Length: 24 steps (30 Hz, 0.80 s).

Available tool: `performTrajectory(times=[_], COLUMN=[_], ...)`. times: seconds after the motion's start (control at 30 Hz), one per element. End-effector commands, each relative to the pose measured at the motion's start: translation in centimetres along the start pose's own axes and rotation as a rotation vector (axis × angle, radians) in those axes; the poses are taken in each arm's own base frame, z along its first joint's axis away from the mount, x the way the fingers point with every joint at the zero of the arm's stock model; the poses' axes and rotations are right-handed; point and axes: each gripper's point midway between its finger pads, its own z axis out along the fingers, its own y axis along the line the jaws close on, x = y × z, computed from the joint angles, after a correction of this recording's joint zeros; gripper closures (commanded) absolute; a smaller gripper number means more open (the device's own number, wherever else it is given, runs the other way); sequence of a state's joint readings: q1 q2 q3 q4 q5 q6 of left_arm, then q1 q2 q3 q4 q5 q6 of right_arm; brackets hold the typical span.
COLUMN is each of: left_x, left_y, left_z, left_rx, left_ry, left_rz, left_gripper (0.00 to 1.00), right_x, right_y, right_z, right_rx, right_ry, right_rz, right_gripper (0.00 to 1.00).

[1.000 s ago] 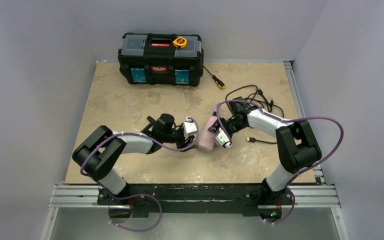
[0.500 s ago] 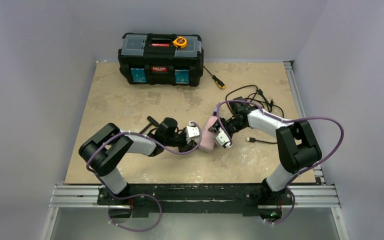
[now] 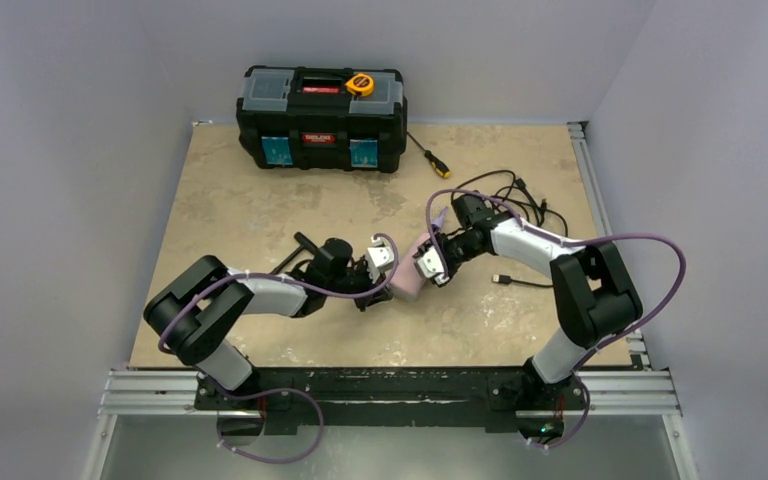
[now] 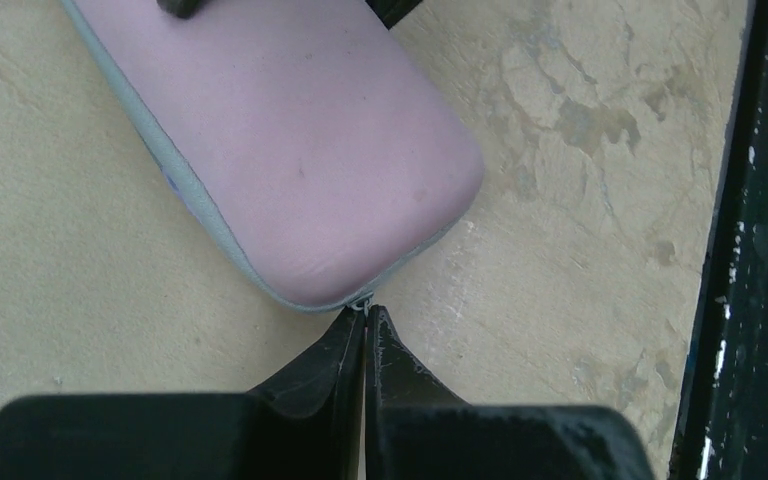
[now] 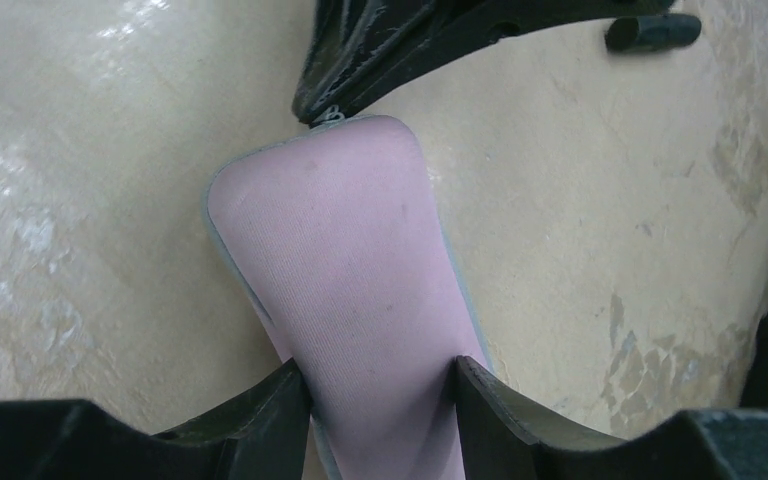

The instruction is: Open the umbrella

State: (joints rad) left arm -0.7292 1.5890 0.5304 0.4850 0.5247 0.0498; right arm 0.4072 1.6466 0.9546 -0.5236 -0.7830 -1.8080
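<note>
The umbrella [image 3: 412, 272] (only its pink zipped case shows) lies mid-way across the table [image 3: 250, 205]. The right claw [image 5: 380, 375] grips one end, and the left claw [image 4: 365, 318] is pinched tight at the opposite end's zip.

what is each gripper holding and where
Right gripper clamps one end of the pale pink zippered case; left gripper pinches its zipper pull at the other end.

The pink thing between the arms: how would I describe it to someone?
On the tan table, nearer than the black toolbox, look where the left arm and right arm meet. There lies a rounded pink case with a grey zip edge, the only pink thing.
</note>
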Motion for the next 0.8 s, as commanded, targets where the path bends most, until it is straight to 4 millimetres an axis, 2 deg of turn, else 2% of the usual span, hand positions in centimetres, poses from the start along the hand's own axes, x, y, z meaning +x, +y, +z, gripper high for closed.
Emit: performTrajectory(times=[0.0, 0.17, 0.37, 0.6, 0.67, 0.7, 0.77], left_x=[-2.1, -2.9, -4.8, -5.2, -5.3, -5.4, -5.1], left_y=[0.5, 4.4, 6.0, 8.5, 9.3, 9.5, 10.4], left_z=[0.3, 0.1, -0.7, -0.3, -0.5, -0.6, -1.0], left_rx=[-0.076, -0.211, -0.22, -0.283, -0.298, -0.299, -0.322], left_ry=[-0.06, -0.092, -0.125, -0.146, -0.15, -0.151, -0.143], left_rz=[-0.152, -0.329, -0.31, -0.363, -0.384, -0.391, -0.404], left_gripper=[1.0, 1.0, 1.0, 1.0, 1.0, 1.0, 1.0], right_x=[1.8, 2.4, 2.6, 1.4, 0.3, -0.6, -2.0], right_y=[-2.3, -4.7, -6.0, -7.4, -7.3, -7.0, -6.2], right_z=[-0.6, -0.9, -0.3, 1.5, 2.1, 2.3, 2.6], right_rx=[0.109, 0.237, 0.337, 0.386, 0.366, 0.329, 0.248], right_ry=[0.134, 0.184, 0.217, 0.2, 0.177, 0.151, 0.105], right_rz=[0.318, 0.564, 0.85, 1.159, 1.193, 1.205, 1.203], right_gripper=[0.88, 0.93, 0.99, 1.0, 0.98, 0.93, 0.7])
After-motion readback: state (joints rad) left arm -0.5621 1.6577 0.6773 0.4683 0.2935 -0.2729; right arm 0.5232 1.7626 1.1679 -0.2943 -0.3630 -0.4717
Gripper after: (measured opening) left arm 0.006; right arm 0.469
